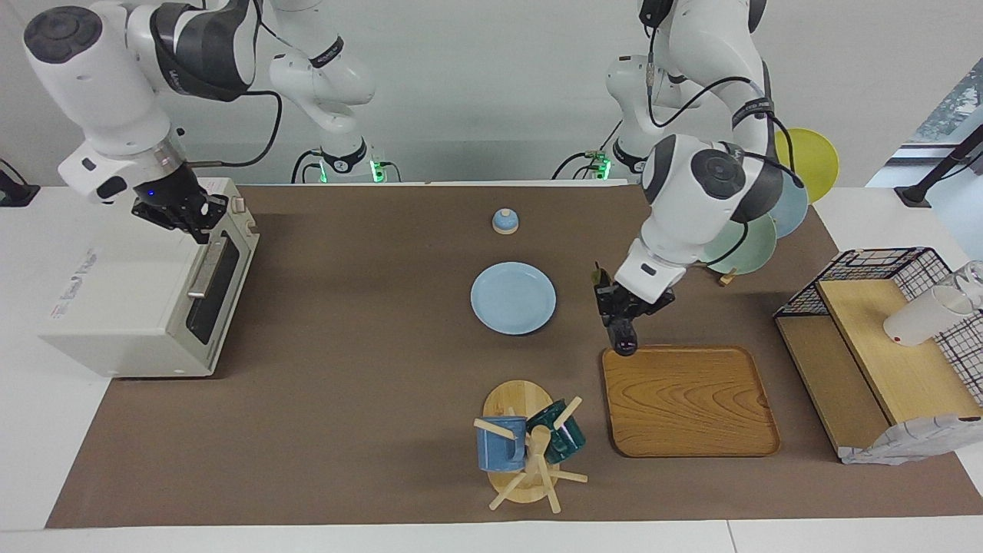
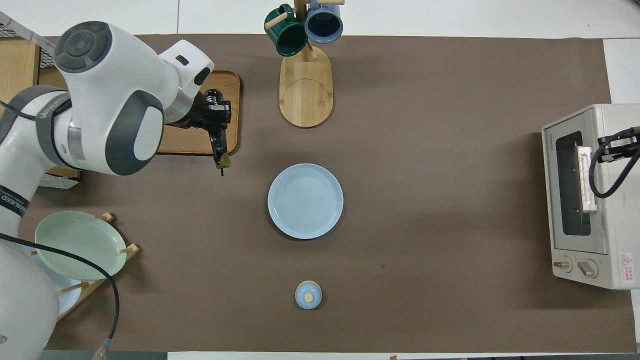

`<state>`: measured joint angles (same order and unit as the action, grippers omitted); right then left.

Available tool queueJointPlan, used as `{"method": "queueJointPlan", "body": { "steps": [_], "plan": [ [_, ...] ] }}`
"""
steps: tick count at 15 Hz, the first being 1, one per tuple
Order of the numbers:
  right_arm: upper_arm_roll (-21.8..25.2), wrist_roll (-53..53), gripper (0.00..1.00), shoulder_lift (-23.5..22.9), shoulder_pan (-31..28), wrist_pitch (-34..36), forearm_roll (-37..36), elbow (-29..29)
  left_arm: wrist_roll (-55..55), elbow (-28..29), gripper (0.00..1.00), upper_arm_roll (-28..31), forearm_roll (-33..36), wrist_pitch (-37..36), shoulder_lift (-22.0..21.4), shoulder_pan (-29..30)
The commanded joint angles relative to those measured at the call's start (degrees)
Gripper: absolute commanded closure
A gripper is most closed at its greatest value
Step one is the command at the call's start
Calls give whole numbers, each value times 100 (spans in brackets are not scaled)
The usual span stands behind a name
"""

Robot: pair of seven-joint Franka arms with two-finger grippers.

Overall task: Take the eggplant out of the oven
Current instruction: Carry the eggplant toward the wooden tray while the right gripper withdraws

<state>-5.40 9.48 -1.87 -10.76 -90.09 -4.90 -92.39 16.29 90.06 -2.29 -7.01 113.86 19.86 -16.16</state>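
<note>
Facing view. The left gripper (image 1: 623,326) was closed on the slender dark purple eggplant (image 1: 619,322), carried well clear of the boxy white toaster oven (image 1: 146,296) at the right arm's end of the table. The vegetable was held roughly level, green stem toward the robots and its dark tip just over the corner of the brown wooden tray (image 1: 691,403) nearest the round pale blue plate (image 1: 513,298). The right gripper (image 1: 180,211) waited over the oven's top front edge by the silver bar handle; whether its fingers were parted cannot be told. The oven door appeared shut.

Overhead view. The eggplant (image 2: 219,132) was held with its long axis running from the tray's (image 2: 200,142) edge back toward the robots, stem off the tray. The left gripper (image 2: 217,117) alone held it, so the likely release was onto the tray directly beneath. The brown table mat (image 2: 425,200) carried a wooden mug stand (image 2: 305,95) at its edge farthest from the robots and a small blue knobbed lid (image 2: 308,294) near the robots' edge.
</note>
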Motion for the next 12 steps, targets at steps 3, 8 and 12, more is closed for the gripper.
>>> {"method": "queueJointPlan", "body": {
  "steps": [3,8,12],
  "plan": [
    [-22,97,0,-42,-22,343,164,90,-706,-523,100,-43,217,-163,561,693],
    [248,10,0,45,528,457,86,63,-856,-1175,100,-52,385,397,1633,956],
    [548,-219,0,361,908,291,94,-321,-865,-877,100,-52,420,979,1661,983]
  ]
}}
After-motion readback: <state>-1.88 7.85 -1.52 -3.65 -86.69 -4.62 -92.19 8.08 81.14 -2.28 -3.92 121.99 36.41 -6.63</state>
